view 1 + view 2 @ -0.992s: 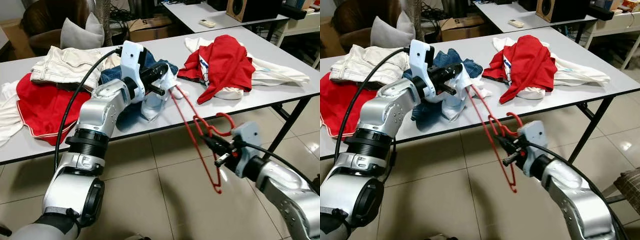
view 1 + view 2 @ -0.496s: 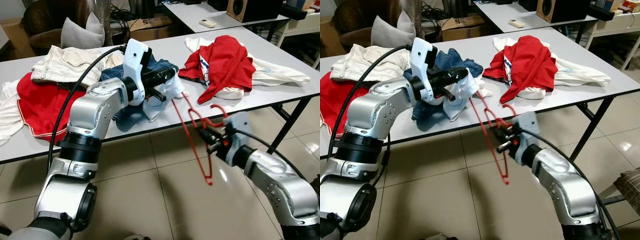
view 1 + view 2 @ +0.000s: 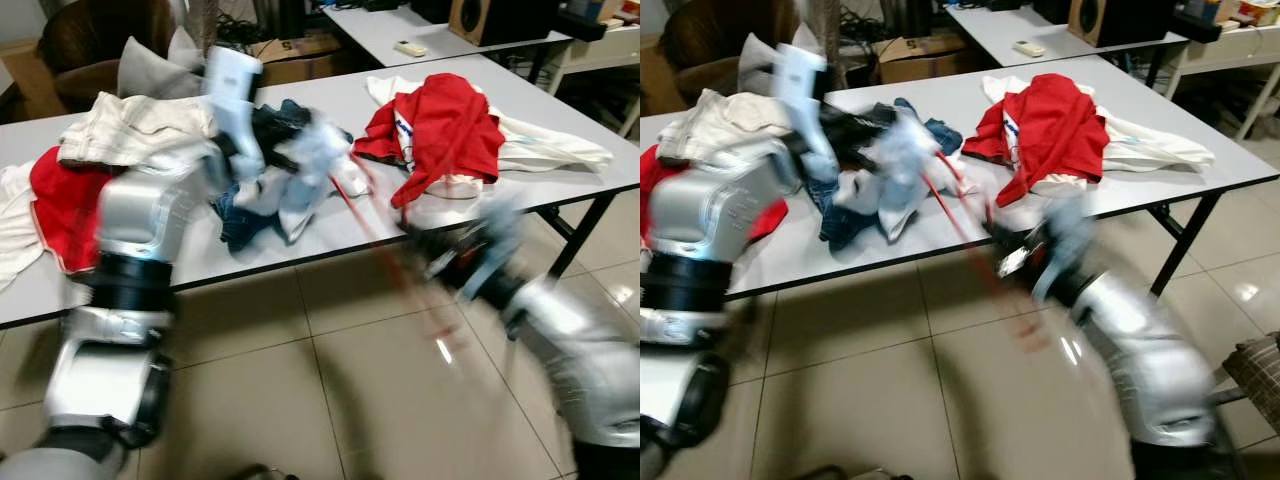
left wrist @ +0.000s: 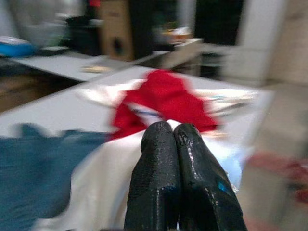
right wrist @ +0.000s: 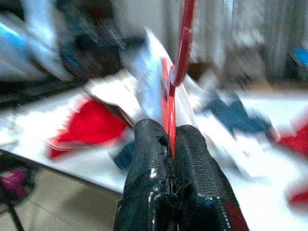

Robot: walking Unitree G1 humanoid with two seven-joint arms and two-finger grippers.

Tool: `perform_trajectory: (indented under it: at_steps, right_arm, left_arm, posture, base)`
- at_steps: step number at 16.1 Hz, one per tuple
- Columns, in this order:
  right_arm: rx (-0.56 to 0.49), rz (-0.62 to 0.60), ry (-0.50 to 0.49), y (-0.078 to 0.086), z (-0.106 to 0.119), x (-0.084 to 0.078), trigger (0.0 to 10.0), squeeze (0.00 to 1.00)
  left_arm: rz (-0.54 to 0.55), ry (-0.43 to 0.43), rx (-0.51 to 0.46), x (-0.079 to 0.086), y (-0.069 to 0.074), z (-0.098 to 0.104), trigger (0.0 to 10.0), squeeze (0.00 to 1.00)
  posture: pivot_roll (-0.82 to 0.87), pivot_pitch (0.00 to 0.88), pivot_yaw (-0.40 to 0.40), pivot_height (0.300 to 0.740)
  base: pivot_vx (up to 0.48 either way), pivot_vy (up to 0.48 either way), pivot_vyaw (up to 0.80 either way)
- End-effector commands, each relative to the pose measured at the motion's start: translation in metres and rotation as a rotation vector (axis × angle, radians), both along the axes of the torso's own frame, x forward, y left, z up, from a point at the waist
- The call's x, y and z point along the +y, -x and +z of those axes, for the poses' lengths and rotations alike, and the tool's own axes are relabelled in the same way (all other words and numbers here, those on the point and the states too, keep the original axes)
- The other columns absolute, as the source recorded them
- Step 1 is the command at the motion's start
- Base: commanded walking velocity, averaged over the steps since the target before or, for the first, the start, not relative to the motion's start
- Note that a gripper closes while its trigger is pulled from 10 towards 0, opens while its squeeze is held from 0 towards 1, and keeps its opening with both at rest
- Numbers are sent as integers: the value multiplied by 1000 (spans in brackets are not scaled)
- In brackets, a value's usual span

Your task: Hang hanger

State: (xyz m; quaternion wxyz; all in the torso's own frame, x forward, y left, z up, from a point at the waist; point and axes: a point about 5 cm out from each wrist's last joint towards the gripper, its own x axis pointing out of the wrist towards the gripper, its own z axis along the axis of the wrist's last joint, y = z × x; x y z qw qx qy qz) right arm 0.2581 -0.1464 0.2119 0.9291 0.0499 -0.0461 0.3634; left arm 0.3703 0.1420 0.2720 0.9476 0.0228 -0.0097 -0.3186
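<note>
Blur smears both head views now, where half a second ago the arms were sharp, so the arms are in quick motion. In the left eye view the right gripper (image 3: pixel 450 262), which sat lower and nearer the floor a moment back, has swung up against the table edge (image 3: pixel 330 240), and the red hanger (image 3: pixel 395 262) it carries has gone with it; the hanger's long axis runs from about ten o'clock, up at the pale garment (image 3: pixel 315 165), to about four o'clock over the floor tiles (image 3: pixel 330 400), and its hook is too smeared to place. The left gripper (image 3: pixel 300 155) has lifted a little, with the garment bunched at its tip over the table. In the right eye view the same slant shows. I judge that hanger and cloth are being brought together, not yet hung. In the left wrist view the two black fingers (image 4: pixel 159 183) are pressed together with white cloth spreading from between them, so they seem to pinch the garment; the red shirt (image 4: pixel 163 98) lies on the table beyond at twelve o'clock. In the right wrist view the fingers (image 5: pixel 149 183) clamp the hanger's thin red wire, which rises straight out to twelve o'clock.
</note>
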Motion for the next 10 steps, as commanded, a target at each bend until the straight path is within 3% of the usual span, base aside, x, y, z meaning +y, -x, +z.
perform_trajectory:
  at_steps: [1, 4, 6, 7, 8, 9, 10]
  right_arm:
    - [6, 71, -23, 8, 1, 5, 0, 0]
    - [80, 128, 33, 19, -21, 11, 0, 0]
    - [96, 129, 22, 20, -23, 11, 0, 0]
    - [106, 123, 14, 20, -24, 10, 0, 0]
    - [117, 114, 7, 18, -27, 8, 0, 0]
    - [123, 107, 9, 16, -29, 6, 0, 0]
    - [127, 102, 10, 15, -30, 4, 0, 0]
  left_arm:
    - [47, -54, -17, 6, -3, 0, 0, 0]
    - [79, -114, -2, 13, -4, -10, 392, 0]
    - [82, -116, -4, 15, -5, -13, 706, 0]
    - [78, -118, -8, 15, -5, -16, 3020, 0]
    - [72, -107, -14, 15, -4, -19, 10000, 0]
    - [52, -57, -1, 17, -1, -20, 10000, 1000]
    - [35, -40, 7, 20, 3, -20, 10000, 1000]
  posture:
    - [-186, 0, 92, 740]
    - [-186, 0, 93, 740]
    - [-186, 0, 92, 740]
    - [-186, 0, 87, 740]
    - [-187, 0, 86, 740]
    - [-187, 0, 83, 740]
    - [-186, 0, 79, 740]
  base:
    - [0, 0, 0]
    - [0, 0, 0]
    - [0, 0, 0]
    - [0, 0, 0]
    - [0, 0, 0]
    - [0, 0, 0]
    - [0, 0, 0]
